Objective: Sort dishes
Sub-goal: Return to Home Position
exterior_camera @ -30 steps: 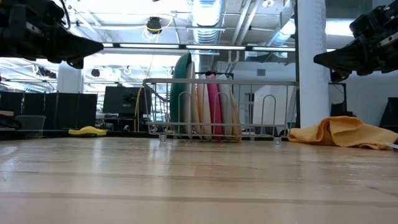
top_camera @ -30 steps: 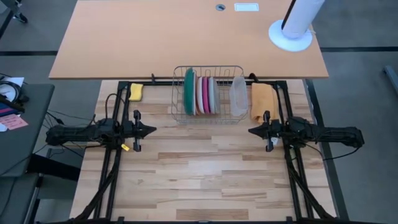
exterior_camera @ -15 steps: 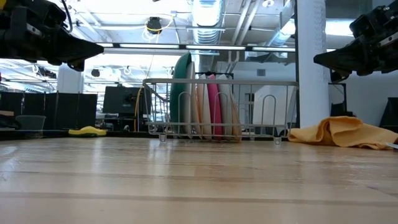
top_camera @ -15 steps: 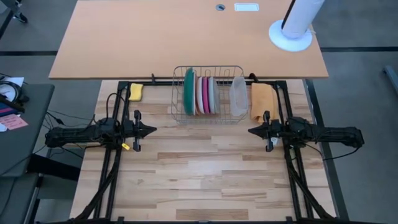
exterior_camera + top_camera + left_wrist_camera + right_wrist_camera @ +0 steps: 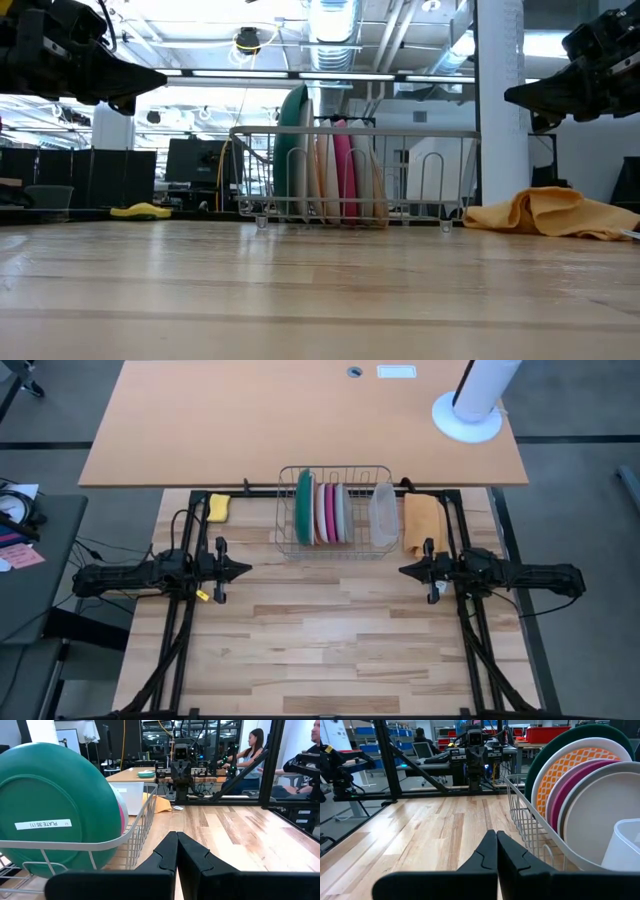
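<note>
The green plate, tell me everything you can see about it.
The green plate is round, dark teal-green, smooth and matte like plastic. It stands on edge at the left arm's end of the wire dish rack, with the orange-patterned plate close beside it. A white sticker on its outward face reads PLATE35 (1). The left gripper and right gripper, both shut, hang clear of it.
</note>
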